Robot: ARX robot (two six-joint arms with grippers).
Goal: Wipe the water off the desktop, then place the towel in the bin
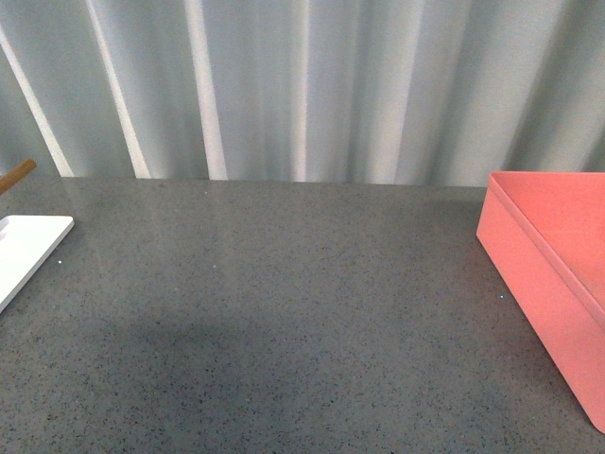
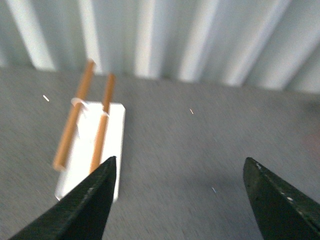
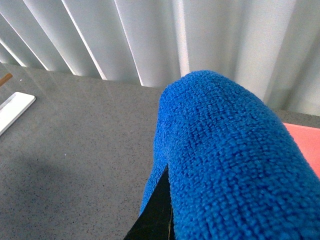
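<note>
— State of the hands?
— The left hand (image 2: 180, 165) is open, jaws wide apart. The right hand (image 3: 159, 216) grips the towel (image 3: 225, 150), held above the worktop (image 1: 284, 312).
— And the bin (image 1: 548, 274)?
— At the worktop's right edge.

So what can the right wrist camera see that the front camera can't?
Only the right wrist camera sees the blue towel, big and close. Only the front camera sees the long side wall of the pink bin. Both see the grey desktop, the white tray, some of the bin and the pale ribbed wall behind.
</note>
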